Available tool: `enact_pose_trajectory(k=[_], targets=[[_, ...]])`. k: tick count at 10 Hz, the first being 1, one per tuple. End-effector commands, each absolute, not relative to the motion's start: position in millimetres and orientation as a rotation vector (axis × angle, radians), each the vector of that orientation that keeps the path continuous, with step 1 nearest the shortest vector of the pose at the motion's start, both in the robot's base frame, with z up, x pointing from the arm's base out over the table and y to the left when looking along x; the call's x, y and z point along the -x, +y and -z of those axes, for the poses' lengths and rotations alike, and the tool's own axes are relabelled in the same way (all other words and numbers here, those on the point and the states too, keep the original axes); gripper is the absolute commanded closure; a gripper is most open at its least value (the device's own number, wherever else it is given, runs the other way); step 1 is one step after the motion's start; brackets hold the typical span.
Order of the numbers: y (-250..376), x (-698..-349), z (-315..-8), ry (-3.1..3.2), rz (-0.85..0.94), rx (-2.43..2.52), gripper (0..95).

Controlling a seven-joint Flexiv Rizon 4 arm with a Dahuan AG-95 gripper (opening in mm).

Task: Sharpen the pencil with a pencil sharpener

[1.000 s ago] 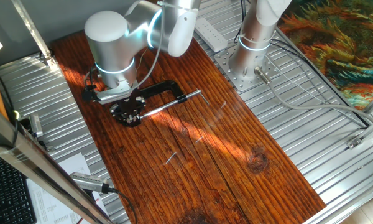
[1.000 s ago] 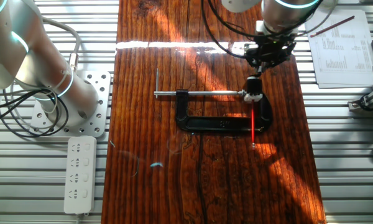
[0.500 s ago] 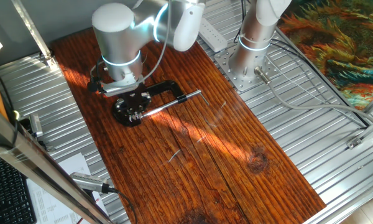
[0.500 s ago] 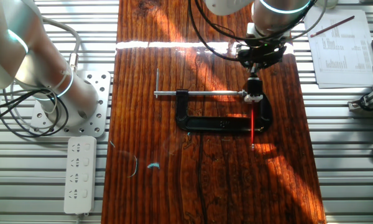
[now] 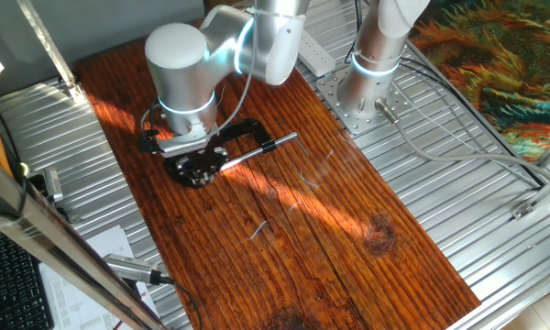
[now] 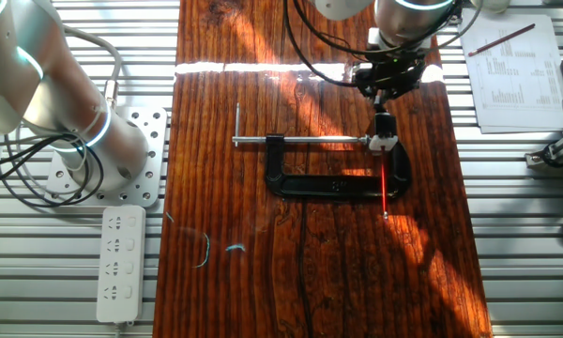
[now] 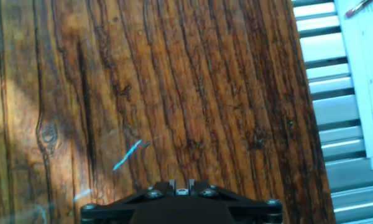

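The red pencil [image 6: 384, 183] lies across the black C-clamp [image 6: 333, 185], with its far end at the tip of the clamp's silver rod [image 6: 310, 141]. A small black lump with a pale spot, the pencil sharpener [image 6: 383, 127], sits on that end of the pencil. My gripper [image 6: 383, 115] comes down on it from the far side and looks shut on it. In one fixed view the gripper [image 5: 197, 172] hides the sharpener and the pencil. In the hand view the gripper [image 7: 181, 185] shows two fingers close together over bare wood.
The clamp [image 5: 243, 126] and its rod [image 5: 257, 148] stick out to the left of the hand. A second arm's base [image 6: 122, 155] and a power strip [image 6: 120, 263] stand on the metal slats. A paper sheet [image 6: 516, 70] lies past the table's edge. Small shavings [image 6: 233, 249] lie on the wood.
The hand has turned about its own axis and shifted slightly, staying on the sharpener. The pencil's free end has swung a little. The clamp has not moved.
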State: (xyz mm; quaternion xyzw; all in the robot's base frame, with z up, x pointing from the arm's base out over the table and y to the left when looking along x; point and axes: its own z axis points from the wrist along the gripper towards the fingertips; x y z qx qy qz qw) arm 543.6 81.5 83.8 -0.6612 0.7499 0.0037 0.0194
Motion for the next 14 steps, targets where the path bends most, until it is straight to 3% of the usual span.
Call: enact_pose_trajectory(k=[1,14], targets=[[82,-546,-81,2.321,-0.020,2.050,95.0],[74,-531,-70,2.294,-0.020,2.052,95.0]])
